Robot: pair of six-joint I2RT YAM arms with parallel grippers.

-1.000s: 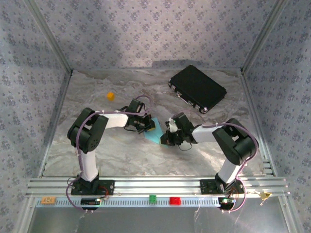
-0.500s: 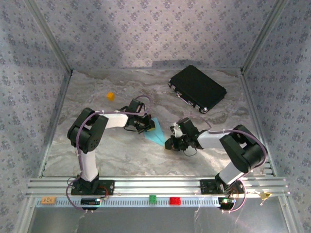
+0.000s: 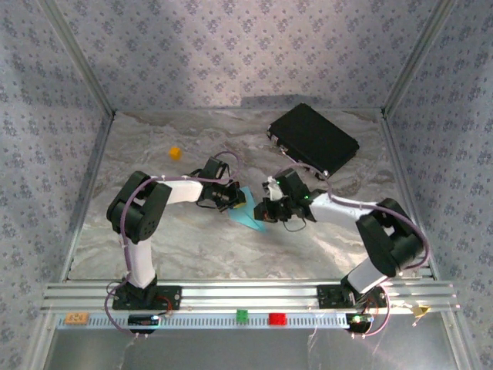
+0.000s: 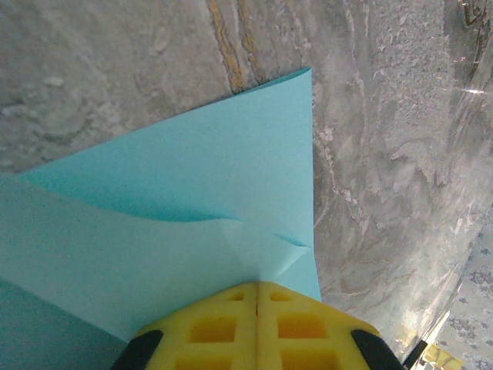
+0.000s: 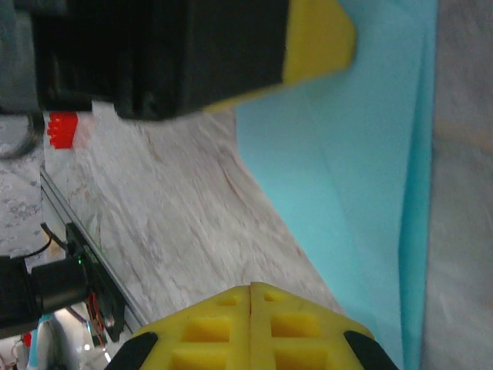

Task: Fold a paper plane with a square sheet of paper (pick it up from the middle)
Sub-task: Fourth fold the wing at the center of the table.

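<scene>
Left gripper (image 4: pixel 258 302) is clenched on the paper (image 4: pixel 192 200), with a small buckle spreading from the nip at bottom centre. Right gripper (image 5: pixel 253 304) has its pads pressed together, apparently on nothing, beside the paper's edge. In the top view the paper lies mid-frame between both claws. It is thin, limp and easily creased, so grip a folded edge.
</scene>
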